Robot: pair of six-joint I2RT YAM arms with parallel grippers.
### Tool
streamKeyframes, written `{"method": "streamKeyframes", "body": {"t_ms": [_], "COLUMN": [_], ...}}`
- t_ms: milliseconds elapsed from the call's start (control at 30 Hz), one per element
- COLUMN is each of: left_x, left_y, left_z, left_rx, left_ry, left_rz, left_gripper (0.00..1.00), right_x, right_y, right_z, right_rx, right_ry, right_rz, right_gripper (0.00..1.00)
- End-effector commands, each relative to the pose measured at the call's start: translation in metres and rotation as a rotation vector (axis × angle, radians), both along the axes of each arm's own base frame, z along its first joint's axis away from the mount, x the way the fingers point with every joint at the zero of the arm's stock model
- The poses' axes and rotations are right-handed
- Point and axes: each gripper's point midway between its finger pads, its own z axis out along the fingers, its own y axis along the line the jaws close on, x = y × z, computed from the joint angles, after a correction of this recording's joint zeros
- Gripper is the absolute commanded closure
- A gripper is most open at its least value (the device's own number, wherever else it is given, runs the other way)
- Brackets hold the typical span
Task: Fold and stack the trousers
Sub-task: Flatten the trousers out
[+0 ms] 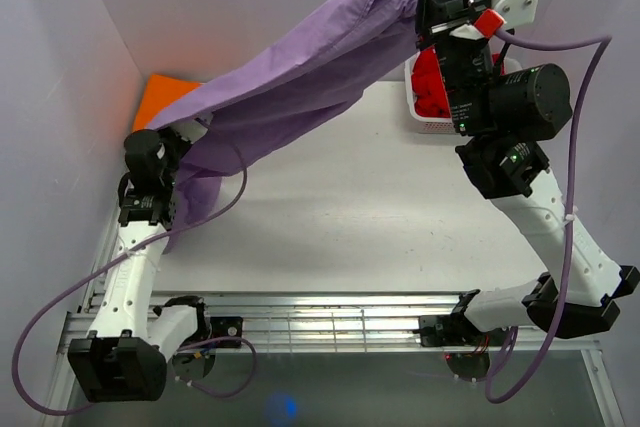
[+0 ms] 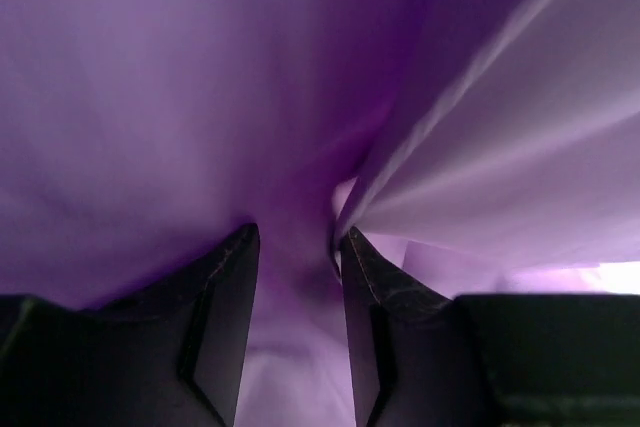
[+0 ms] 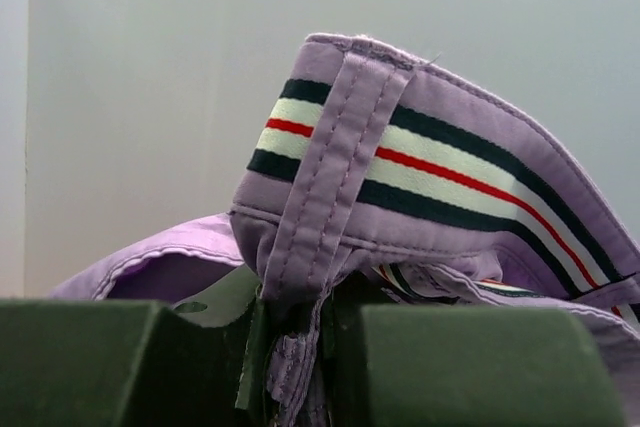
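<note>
The lilac trousers (image 1: pixel 300 77) hang in the air as a long band, running from the top right down to the left edge of the table. High at the back right, my right gripper (image 1: pixel 437 7) is shut on the waistband (image 3: pixel 420 167), which carries dark, white and red stripes; a belt loop runs down into the closed right gripper (image 3: pixel 295 312). At the lower left, my left gripper (image 1: pixel 178 137) is half buried in the cloth. In the left wrist view purple fabric (image 2: pixel 150 97) fills the frame and the fingers of my left gripper (image 2: pixel 297 237) stand apart.
An orange folded garment (image 1: pixel 165 97) lies at the back left corner against the wall. A white basket (image 1: pixel 432 125) holding a red garment (image 1: pixel 432 87) stands at the back right, just under my right wrist. White walls close in the table (image 1: pixel 350 207) on three sides.
</note>
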Motion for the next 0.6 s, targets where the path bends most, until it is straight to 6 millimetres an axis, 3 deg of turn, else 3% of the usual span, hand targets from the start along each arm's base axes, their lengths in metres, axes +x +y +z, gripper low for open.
{"method": "streamKeyframes", "body": {"t_ms": [0, 33, 67, 100, 133, 167, 200, 233, 267, 300, 333, 367, 400, 433, 500, 567], "left_x": [-0.017, -0.018, -0.020, -0.026, -0.027, -0.032, -0.037, -0.041, -0.045, -0.058, -0.064, -0.073, -0.091, -0.101, -0.124, -0.125], "left_y": [0.041, 0.041, 0.048, 0.063, 0.063, 0.073, 0.071, 0.068, 0.056, 0.046, 0.038, 0.021, 0.008, -0.001, -0.026, -0.032], "left_z": [-0.005, 0.006, 0.009, 0.008, 0.011, 0.006, -0.008, -0.022, -0.037, -0.064, -0.077, -0.098, -0.121, -0.134, -0.158, -0.165], "left_rx": [-0.041, -0.048, -0.042, -0.041, -0.039, -0.023, -0.030, -0.030, -0.034, -0.016, -0.013, -0.040, -0.038, -0.054, -0.144, -0.192], "left_ry": [0.059, 0.044, 0.048, 0.062, 0.065, 0.093, 0.150, 0.198, 0.246, 0.357, 0.403, 0.461, 0.561, 0.608, 0.711, 0.732], "left_rz": [0.047, 0.009, 0.017, 0.049, 0.021, 0.029, 0.005, -0.026, -0.105, -0.167, -0.214, -0.309, -0.392, -0.444, -0.571, -0.601], "left_gripper": [0.52, 0.52, 0.52, 0.52, 0.53, 0.53, 0.53, 0.53, 0.53, 0.53, 0.53, 0.52, 0.52, 0.52, 0.50, 0.49], "right_x": [-0.015, -0.001, 0.002, -0.010, 0.007, 0.007, -0.003, 0.008, 0.009, -0.001, -0.001, 0.003, -0.006, -0.007, -0.019, -0.024], "right_y": [-0.038, -0.031, -0.032, -0.048, -0.041, -0.045, -0.061, -0.060, -0.068, -0.084, -0.089, -0.094, -0.104, -0.109, -0.118, -0.129], "right_z": [0.010, -0.019, -0.033, -0.039, -0.085, -0.106, -0.119, -0.168, -0.199, -0.214, -0.238, -0.295, -0.312, -0.353, -0.400, -0.443], "right_rx": [0.056, 0.011, -0.010, -0.014, -0.090, -0.123, -0.123, -0.192, -0.248, -0.259, -0.277, -0.390, -0.408, -0.449, -0.553, -0.609], "right_ry": [-0.032, 0.025, 0.050, 0.049, 0.133, 0.175, 0.202, 0.295, 0.361, 0.385, 0.433, 0.549, 0.581, 0.664, 0.767, 0.873], "right_rz": [-0.091, -0.119, -0.136, -0.154, -0.190, -0.201, -0.210, -0.250, -0.274, -0.286, -0.295, -0.321, -0.326, -0.339, -0.342, -0.374], "right_gripper": [0.92, 0.92, 0.92, 0.92, 0.92, 0.92, 0.92, 0.92, 0.92, 0.92, 0.92, 0.92, 0.92, 0.92, 0.92, 0.89]}}
